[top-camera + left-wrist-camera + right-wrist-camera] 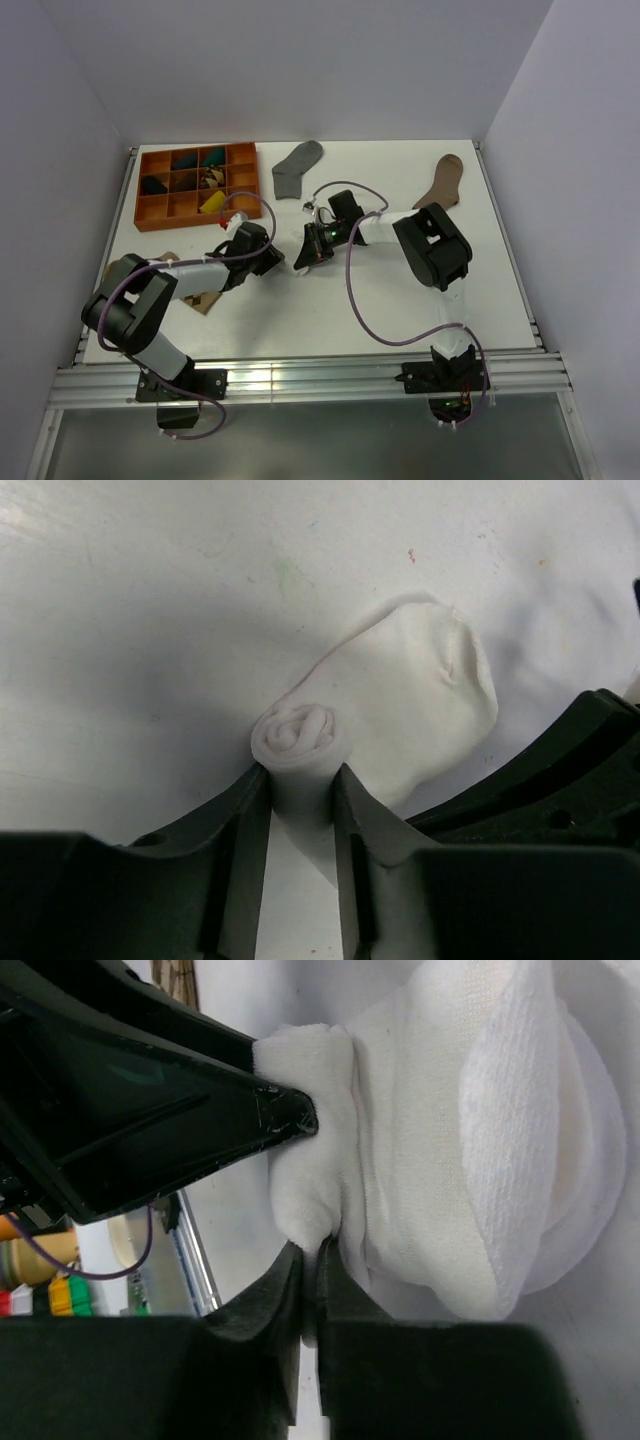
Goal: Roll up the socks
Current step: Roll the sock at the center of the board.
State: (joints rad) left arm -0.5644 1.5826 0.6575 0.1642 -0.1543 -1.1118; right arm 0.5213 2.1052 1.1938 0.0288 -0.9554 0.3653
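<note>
A white sock (420, 695) lies on the white table, one end wound into a tight roll (300, 738). My left gripper (302, 780) has a jaw pressed against each side of that roll. My right gripper (312, 1252) is shut, pinching a fold of the same white sock (450, 1160) right beside the roll. In the top view the two grippers meet mid-table, left (279, 258) and right (305, 254). A grey sock (297, 167) lies flat at the back, apart from both.
An orange compartment tray (147, 207) holding small items stands at the back left. A brown sock (443, 183) lies at the back right. A tan patterned sock (205, 298) pokes out under the left arm. The left gripper's finger (200, 1110) crowds the right wrist view.
</note>
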